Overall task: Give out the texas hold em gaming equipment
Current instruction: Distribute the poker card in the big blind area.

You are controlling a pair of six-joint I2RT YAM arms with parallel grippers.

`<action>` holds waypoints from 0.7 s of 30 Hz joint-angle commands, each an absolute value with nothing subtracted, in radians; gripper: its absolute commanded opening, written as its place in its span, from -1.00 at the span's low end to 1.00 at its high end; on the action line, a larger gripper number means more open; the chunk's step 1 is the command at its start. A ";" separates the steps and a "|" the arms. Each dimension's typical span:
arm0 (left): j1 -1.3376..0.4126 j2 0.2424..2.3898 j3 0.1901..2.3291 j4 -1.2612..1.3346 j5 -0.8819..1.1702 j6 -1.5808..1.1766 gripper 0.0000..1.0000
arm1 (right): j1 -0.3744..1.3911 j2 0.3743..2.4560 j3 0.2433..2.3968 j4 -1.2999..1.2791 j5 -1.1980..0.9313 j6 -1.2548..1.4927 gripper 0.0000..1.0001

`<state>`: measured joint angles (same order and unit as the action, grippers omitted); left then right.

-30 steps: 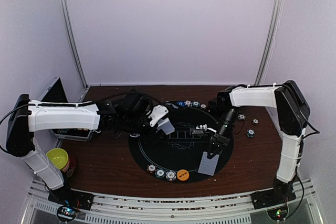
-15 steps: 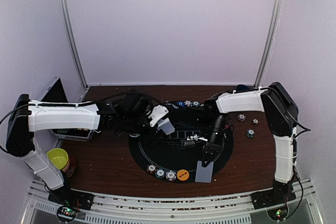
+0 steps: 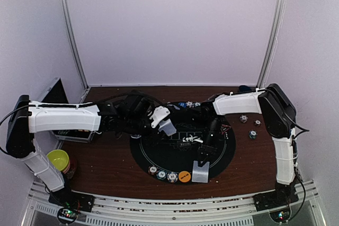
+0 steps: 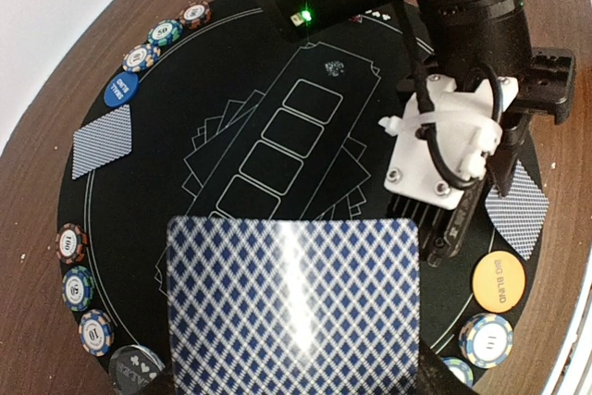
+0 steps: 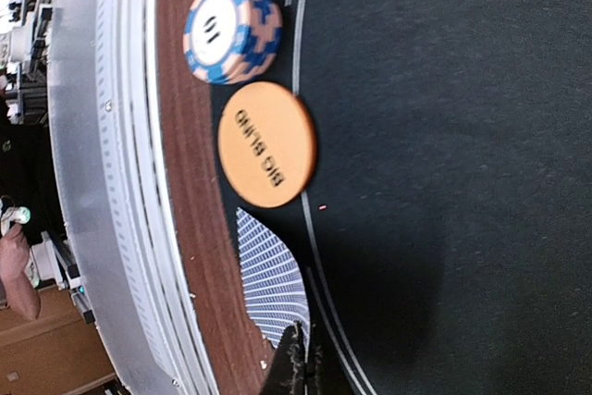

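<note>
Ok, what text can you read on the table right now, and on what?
"BIG BLIND": on the orange button.
"10": on the orange-and-blue chip beside it.
Blue button and the other chips: print too small or blurred to read reliably.

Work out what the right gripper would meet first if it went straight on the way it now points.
The right gripper, fingers shut on a playing card, points steeply down. Beyond that card, it would probably meet the near rim of the black mat beside the orange button; depth is unclear.
</note>
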<state>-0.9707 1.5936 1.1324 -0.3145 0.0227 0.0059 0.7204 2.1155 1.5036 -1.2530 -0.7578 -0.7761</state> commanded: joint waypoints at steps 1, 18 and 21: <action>-0.975 1.555 1.143 -0.267 0.036 0.012 0.19 | 0.723 2.118 1.521 -1.183 -0.712 -0.716 -0.94; -0.977 1.551 1.141 -0.267 0.034 0.011 0.19 | 0.727 2.039 1.481 -1.064 -0.569 -0.624 -0.35; -0.977 1.548 1.141 -0.267 0.033 0.011 0.19 | 0.717 2.009 1.476 -1.041 -0.539 -0.589 -0.27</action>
<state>-0.9707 1.5833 1.1324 -0.3145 0.0227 0.0059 0.7223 2.0861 1.4891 -1.0950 -0.6136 -0.6453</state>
